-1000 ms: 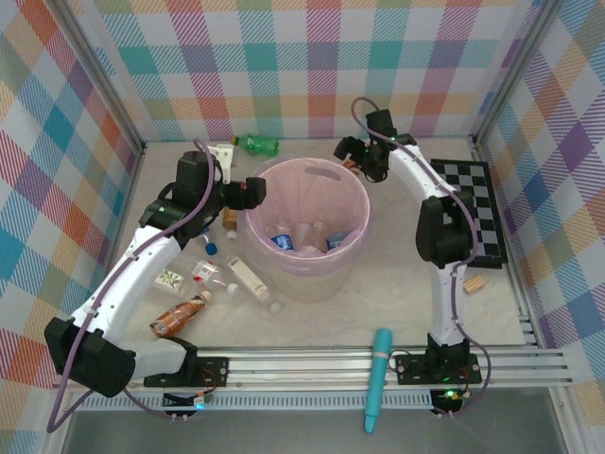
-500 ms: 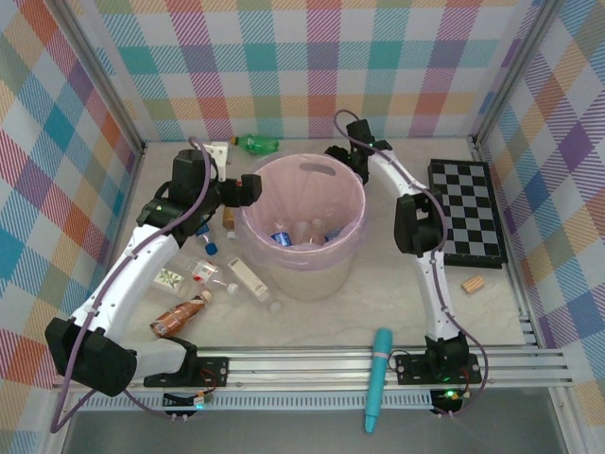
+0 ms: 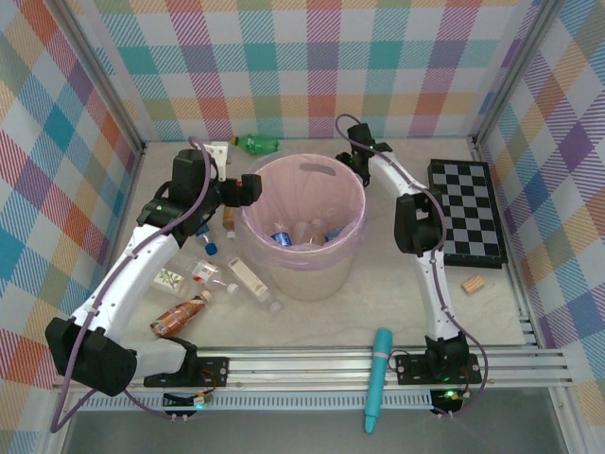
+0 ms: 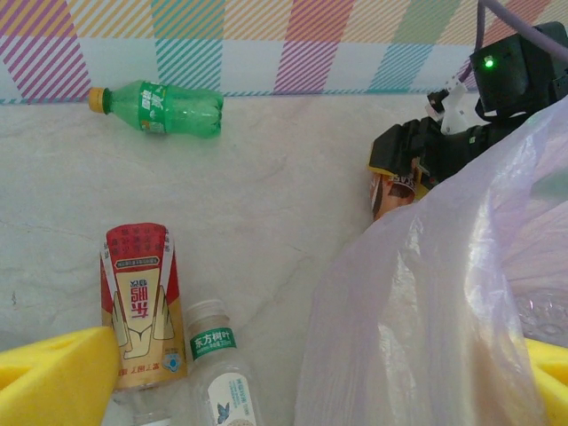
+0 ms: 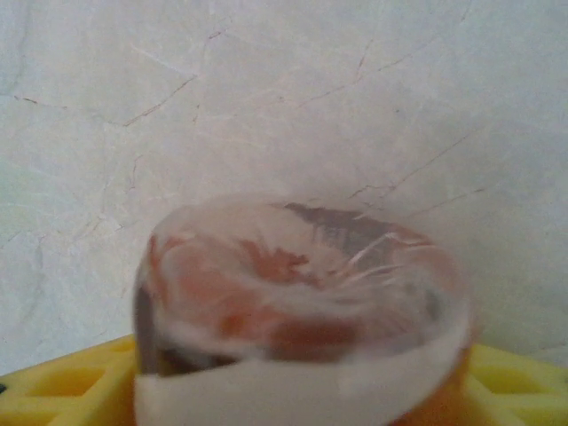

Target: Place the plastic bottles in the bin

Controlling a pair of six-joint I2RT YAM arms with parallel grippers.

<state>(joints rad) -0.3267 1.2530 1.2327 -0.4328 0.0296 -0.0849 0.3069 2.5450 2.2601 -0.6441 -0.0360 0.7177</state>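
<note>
Right wrist: right gripper [image 5: 297, 383] closing around bottle [image 5: 302, 284].

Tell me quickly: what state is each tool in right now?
Left tool: open, holding nothing.
Right tool: fingers on either side of a bottle; whether it grips it yet cannot be told.

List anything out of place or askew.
The teal tube lies across the front rail, its near end sticking out past it. Bottles lie toppled left of the bin, and a green bottle lies on its side by the back wall.
</note>
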